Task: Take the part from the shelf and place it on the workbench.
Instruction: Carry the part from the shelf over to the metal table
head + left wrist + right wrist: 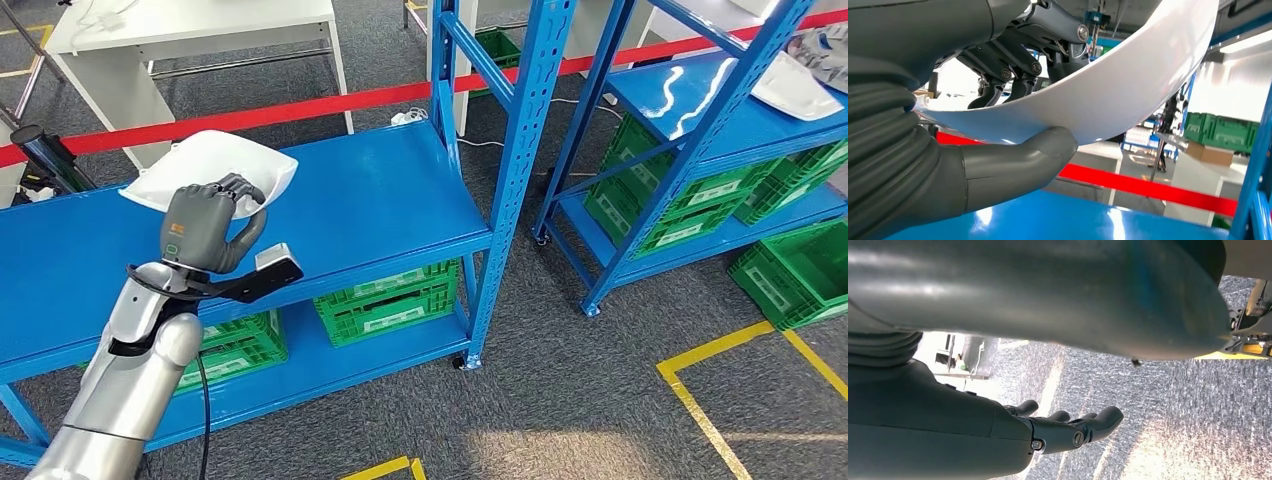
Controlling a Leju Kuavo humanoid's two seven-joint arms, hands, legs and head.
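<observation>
The part is a white curved shell (205,165) held above the upper board of the blue shelf (380,200), at its back left. My left hand (205,222) grips its near edge, dark fingers over the top and thumb beneath. The left wrist view shows the white part (1128,85) pinched between the fingers (1013,75) and the thick grey thumb (1023,160), above the blue board. My right hand (1068,427) hangs over the grey carpet, fingers loosely extended and holding nothing.
Green crates (385,300) sit on the lower shelf board. A second blue rack (700,120) at the right carries another white part (795,85) and more green crates. A red barrier tape (330,102) runs behind the shelf, with a white table (190,30) beyond it.
</observation>
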